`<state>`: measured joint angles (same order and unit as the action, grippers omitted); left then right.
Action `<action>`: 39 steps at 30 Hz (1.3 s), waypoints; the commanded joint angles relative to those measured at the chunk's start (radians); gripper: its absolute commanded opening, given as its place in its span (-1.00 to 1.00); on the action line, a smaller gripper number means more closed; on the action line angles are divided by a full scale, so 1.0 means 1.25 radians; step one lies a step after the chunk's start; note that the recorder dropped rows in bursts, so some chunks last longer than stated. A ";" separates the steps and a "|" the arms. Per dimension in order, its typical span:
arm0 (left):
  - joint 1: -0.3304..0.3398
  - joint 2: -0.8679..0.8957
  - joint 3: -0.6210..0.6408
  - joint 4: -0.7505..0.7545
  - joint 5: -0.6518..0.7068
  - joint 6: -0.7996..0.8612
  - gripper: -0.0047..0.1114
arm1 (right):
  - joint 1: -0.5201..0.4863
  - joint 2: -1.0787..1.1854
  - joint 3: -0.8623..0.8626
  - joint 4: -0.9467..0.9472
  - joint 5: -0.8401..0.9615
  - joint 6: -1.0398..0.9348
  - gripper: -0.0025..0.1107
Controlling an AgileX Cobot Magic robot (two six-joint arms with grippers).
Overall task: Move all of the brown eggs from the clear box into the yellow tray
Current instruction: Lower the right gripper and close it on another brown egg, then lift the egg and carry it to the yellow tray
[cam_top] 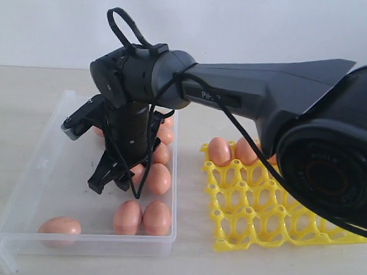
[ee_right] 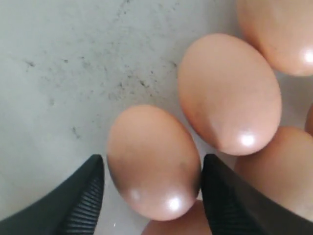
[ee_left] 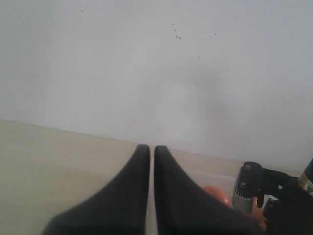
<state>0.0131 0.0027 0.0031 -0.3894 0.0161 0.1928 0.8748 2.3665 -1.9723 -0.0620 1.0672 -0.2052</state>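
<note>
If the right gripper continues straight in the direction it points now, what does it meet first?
Most likely the brown egg lying between the open fingers of the right gripper, then the clear box floor under it. Whether the pads already touch the egg is unclear.

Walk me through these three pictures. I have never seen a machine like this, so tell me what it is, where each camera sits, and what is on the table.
This is a robot with two arms. The wide picture looks at the table from outside. There, the dark right arm reaches across into the clear box, where brown eggs lie; a few more already sit in the yellow tray.

The other two pictures come from cameras on the wrists. The right gripper straddles one egg, a finger close on each side, not yet lifted. The left gripper is shut, empty and points at a wall.
</note>
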 commanded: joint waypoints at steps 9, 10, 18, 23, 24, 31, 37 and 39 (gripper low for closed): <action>0.001 -0.002 -0.002 -0.008 -0.013 -0.006 -0.85 | -0.005 -0.008 -0.004 0.007 -0.038 0.010 -0.64; 0.001 -0.002 -0.002 -0.008 -0.013 -0.006 -0.85 | -0.005 -0.004 -0.004 0.007 -0.027 0.008 -0.80; 0.001 -0.002 -0.002 -0.008 -0.013 -0.006 -0.85 | -0.005 -0.006 -0.002 0.005 -0.263 0.112 -0.96; 0.001 -0.002 -0.002 -0.008 -0.013 -0.006 -0.85 | -0.005 -0.040 0.098 0.010 -0.562 0.204 -0.96; 0.001 -0.002 -0.002 -0.008 -0.013 -0.006 -0.85 | -0.004 -0.051 0.125 0.010 -0.628 0.204 -0.96; 0.001 -0.002 -0.002 -0.008 -0.013 -0.006 -0.85 | -0.004 -0.185 0.440 0.004 -1.087 0.179 -0.96; 0.001 -0.002 -0.002 -0.008 -0.013 -0.006 -0.85 | -0.004 -0.325 0.750 0.005 -1.548 0.157 -0.96; 0.001 -0.002 -0.002 -0.008 -0.013 -0.006 -0.85 | -0.004 -0.376 0.856 0.026 -1.692 0.159 -0.96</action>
<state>0.0131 0.0027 0.0031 -0.3894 0.0161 0.1928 0.8734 1.9891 -1.0487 -0.0543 -0.7739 0.0000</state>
